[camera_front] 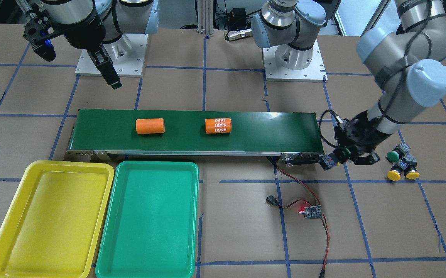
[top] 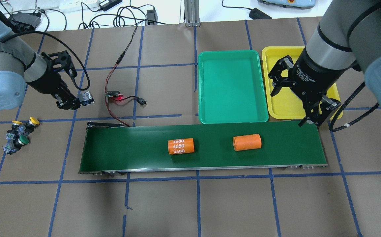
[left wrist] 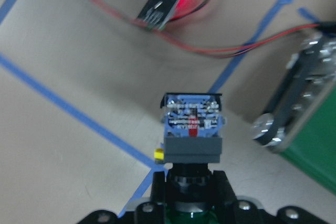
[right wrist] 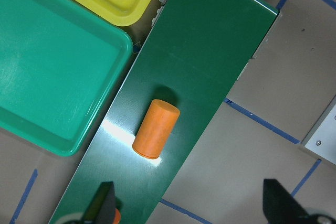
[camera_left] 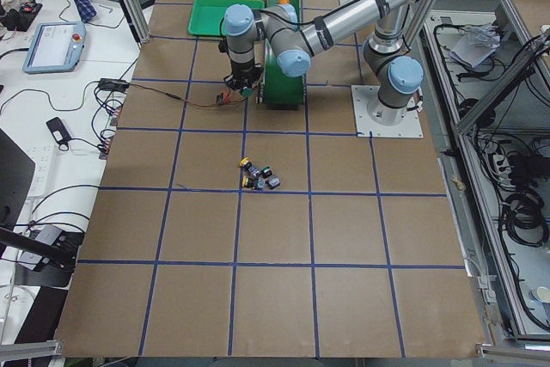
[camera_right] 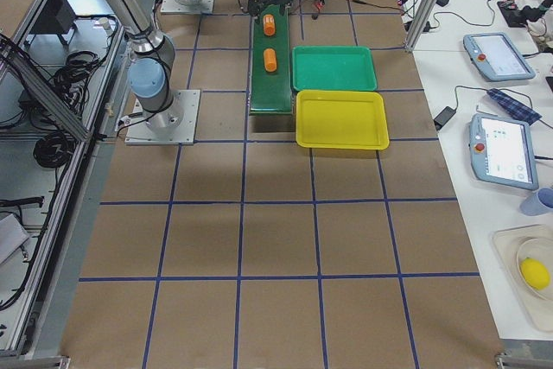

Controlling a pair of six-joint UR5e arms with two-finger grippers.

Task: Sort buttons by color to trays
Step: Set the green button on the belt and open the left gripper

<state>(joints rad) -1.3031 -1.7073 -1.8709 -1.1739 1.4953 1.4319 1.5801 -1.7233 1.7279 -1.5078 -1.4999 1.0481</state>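
Observation:
My left gripper (top: 75, 102) is shut on a green-capped button (top: 87, 97) and holds it above the table, off the left end of the belt. In the left wrist view the button's grey-and-blue body (left wrist: 191, 129) sticks out from the fingers. Two yellow buttons (top: 34, 121) (top: 16, 122) and one green button (top: 22, 141) lie clustered on the table further left. The green tray (top: 231, 85) and the yellow tray (top: 282, 102) lie side by side, both empty. My right gripper (top: 314, 118) is open and empty above the belt's right end, next to the yellow tray.
A long dark-green conveyor belt (top: 128, 148) carries two orange cylinders, one marked 4680 (top: 181, 146) and one plain (top: 247, 142). A small circuit board with a red light (top: 113, 95) and its wires lie just right of my left gripper.

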